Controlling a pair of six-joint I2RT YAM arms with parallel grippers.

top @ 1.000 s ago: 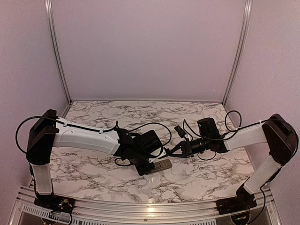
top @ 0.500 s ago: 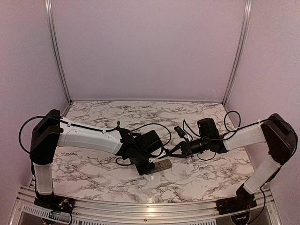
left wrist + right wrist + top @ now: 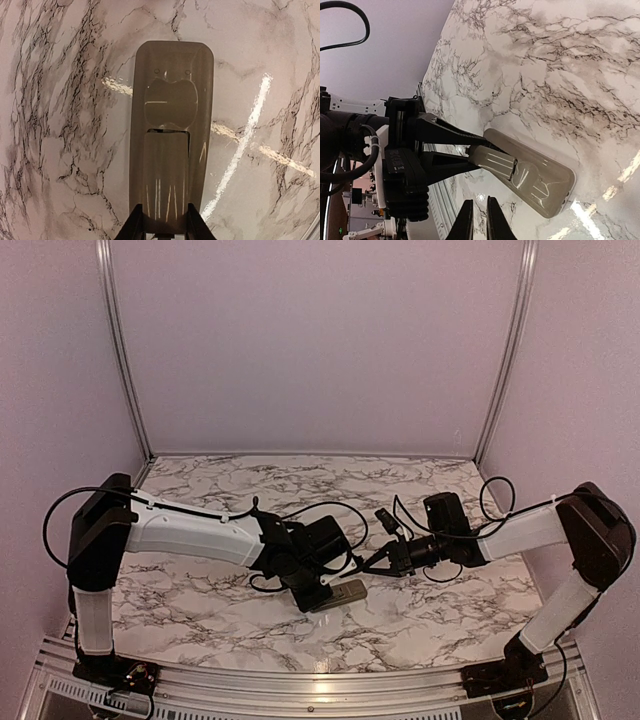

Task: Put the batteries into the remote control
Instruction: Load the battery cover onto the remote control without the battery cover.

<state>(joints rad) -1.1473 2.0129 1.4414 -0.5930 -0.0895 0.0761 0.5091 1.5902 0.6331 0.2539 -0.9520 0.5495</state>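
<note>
In the top view, a slim tan-grey rectangular plastic remote control (image 3: 347,591) lies on the white desk with grey marble veining (image 3: 200,610), at about 6 o'clock from the desk's middle. The left end effector (image 3: 322,597) meets the remote's 9 o'clock end, but its black body hides the grip. The right end effector (image 3: 368,562) hangs just beside the remote at its 1 o'clock side. Its fingers taper to a point.

The left wrist view shows what the top view cannot. The remote control (image 3: 170,135) lies back-up and flat on the desk (image 3: 60,100). It has a ribbed panel (image 3: 165,180) on its 6 o'clock half and a rounded hollow above that. The left end effector (image 3: 162,230) pinches the battery cover's long edges at 6 o'clock.

The right wrist view shows both end effectors. The left end effector (image 3: 477,152) clamps the remote's battery cover from 9 o'clock, at the ribbed-panel end. The right end effector (image 3: 479,220), at 6 o'clock, is pressed nearly together with only a thin slit, and nothing is between its fingers. It is clear of the remote.
</note>
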